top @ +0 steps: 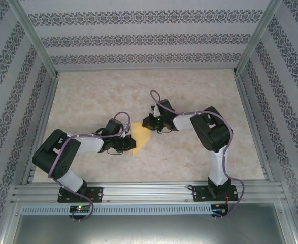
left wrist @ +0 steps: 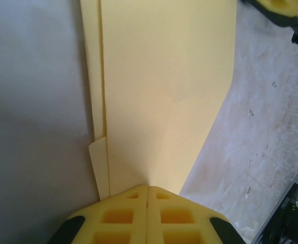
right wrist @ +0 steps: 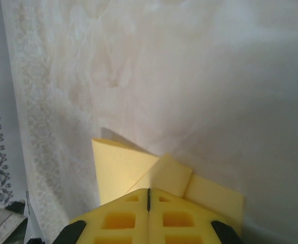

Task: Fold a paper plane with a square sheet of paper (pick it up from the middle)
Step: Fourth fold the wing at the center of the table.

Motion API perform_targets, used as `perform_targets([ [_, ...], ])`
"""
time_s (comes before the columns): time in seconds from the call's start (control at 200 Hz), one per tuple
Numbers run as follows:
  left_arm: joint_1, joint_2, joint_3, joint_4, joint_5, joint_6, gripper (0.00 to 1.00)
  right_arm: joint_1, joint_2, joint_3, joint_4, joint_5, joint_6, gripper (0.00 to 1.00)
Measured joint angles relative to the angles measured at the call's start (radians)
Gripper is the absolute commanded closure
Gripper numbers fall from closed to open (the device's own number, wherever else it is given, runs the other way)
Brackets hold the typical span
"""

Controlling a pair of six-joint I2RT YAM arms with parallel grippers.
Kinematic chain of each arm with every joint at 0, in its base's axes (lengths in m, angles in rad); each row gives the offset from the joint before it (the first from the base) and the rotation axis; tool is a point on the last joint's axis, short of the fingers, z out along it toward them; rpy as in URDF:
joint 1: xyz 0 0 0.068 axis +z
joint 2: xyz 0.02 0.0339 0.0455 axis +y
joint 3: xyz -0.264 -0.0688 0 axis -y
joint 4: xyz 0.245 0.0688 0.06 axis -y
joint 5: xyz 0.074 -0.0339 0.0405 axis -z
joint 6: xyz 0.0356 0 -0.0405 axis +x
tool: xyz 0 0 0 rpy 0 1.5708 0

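Thin matte yellow-orange sheet of paper (top: 141,138), partly folded, sits mid-table on the marbled beige tabletop (top: 189,157), between both arms. My left gripper (left wrist: 147,195) has its yellow pads pinched together on the sheet's near edge, and layered flaps show alongside. The right gripper (right wrist: 149,195) has its pads pressed flat together too. The folded corners vanish behind them, so I can't tell whether it's actually gripping.

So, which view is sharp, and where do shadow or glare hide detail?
Top view: even light, sharp, paper clear. Left wrist: grey shadow covers the table left of the paper; near fingers look soft. Right wrist: bright light washes the table pale.
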Motion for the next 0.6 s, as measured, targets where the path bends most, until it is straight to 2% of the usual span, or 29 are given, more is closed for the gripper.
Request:
perform_targets([
  [0.42,0.000,-0.005,-0.013,0.016,-0.002,0.000,0.92,-0.018,0.026,0.045,-0.023,0.002,0.007,0.95],
  [0.599,0.000,-0.010,-0.019,0.017,-0.001,0.000,0.92,-0.050,0.026,0.083,-0.072,0.071,-0.002,0.95],
])
